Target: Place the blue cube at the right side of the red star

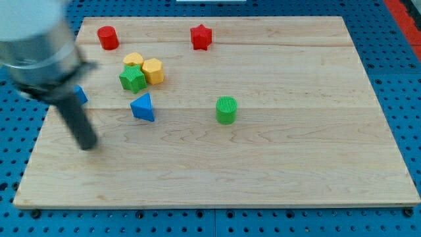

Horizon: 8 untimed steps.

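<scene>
The red star (200, 37) lies near the view's top, just left of the middle. The blue cube (81, 95) sits at the board's left edge, mostly hidden behind my rod; only a small blue corner shows. My tip (87, 145) rests on the board below the blue cube, to the lower left of the blue triangular block (143, 107).
A red cylinder (108, 37) stands at the top left. Two yellow blocks (133, 60) (152, 70) and a green star-shaped block (132, 79) cluster below it. A green cylinder (226, 110) stands near the middle. The wooden board (296, 164) lies on a blue pegboard.
</scene>
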Each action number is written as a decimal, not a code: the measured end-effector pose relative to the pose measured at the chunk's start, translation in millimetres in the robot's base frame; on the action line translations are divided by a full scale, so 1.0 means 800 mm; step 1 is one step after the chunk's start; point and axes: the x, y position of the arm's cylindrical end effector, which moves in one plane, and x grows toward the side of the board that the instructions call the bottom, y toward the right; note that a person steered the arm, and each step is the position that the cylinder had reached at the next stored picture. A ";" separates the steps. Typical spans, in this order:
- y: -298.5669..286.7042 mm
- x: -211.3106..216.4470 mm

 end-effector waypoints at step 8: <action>0.277 -0.059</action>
